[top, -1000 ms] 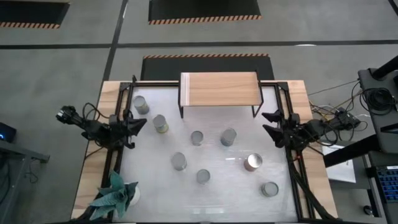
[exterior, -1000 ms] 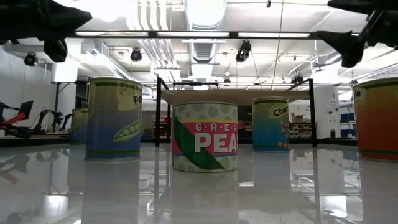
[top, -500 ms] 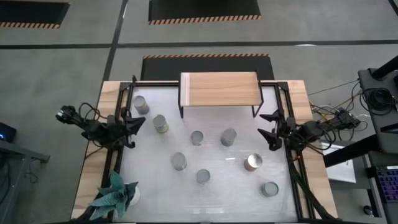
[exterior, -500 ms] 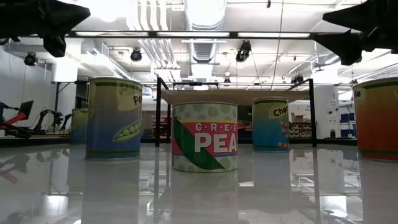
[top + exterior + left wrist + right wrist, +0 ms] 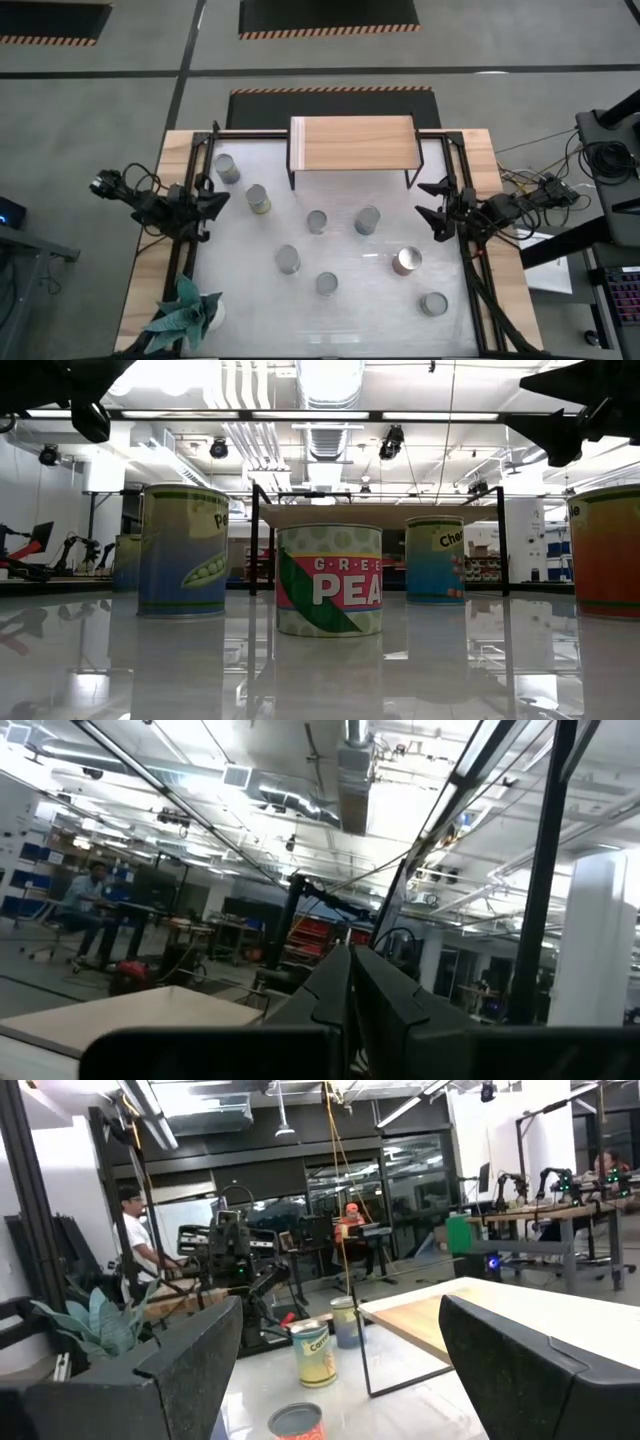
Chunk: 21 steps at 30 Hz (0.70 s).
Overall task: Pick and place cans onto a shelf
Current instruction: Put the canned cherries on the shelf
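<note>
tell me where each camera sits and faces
High: above the table, straight down on the shelf, cans and both arms.
Low: at tabletop height, level past a peas can toward the shelf; arm tips overhead.
Left wrist: on the left arm, tilted up at the ceiling; own shut jaws show.
Right wrist: on the right arm, facing across the table; own open jaws show.
High and right wrist share shelf, plant.

Worktop (image 5: 240,300): glossy white surface, light-wood border. Shelf (image 5: 352,143) at the far edge: pale wood grain, thin black legs. Cans (image 5: 288,260): silvery tops, one (image 5: 406,261) coppery-orange. Centre can (image 5: 329,580) in the low view: speckled cream, green diagonal band, red stripe with white lettering. Neighbouring can (image 5: 183,550): blue-to-yellow fade, green pea pod. Plant (image 5: 183,313) at the near left corner: teal. Both arms: black.
</note>
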Available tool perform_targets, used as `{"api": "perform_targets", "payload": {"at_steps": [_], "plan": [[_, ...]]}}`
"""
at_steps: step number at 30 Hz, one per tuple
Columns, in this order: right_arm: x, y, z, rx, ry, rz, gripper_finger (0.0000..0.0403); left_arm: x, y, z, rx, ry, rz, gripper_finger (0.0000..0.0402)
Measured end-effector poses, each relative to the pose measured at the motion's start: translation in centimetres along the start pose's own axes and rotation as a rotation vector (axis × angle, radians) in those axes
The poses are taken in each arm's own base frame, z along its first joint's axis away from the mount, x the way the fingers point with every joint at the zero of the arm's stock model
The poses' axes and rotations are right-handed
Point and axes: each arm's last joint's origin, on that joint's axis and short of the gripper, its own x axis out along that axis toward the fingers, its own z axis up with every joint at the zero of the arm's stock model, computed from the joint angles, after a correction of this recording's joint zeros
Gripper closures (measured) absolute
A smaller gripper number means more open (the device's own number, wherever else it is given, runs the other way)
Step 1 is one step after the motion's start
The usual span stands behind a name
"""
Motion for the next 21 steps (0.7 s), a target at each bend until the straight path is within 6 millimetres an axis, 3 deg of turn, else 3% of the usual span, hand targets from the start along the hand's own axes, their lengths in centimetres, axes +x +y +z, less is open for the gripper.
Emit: {"api": "perform_targets", "payload": {"at_steps": [10,21], "plan": [[0.0,-0.3,0.3,0.012,-0.027,-0.098,0.0078,-0.1,0.2,1.2,0.026,-0.102,0.037,0.0402],[0.4,0.0,0.4,0.037,-0.035,-0.086,0.0078,0.2,0.1,2.8,0.095,-0.146,0.052,0.0402]]}}
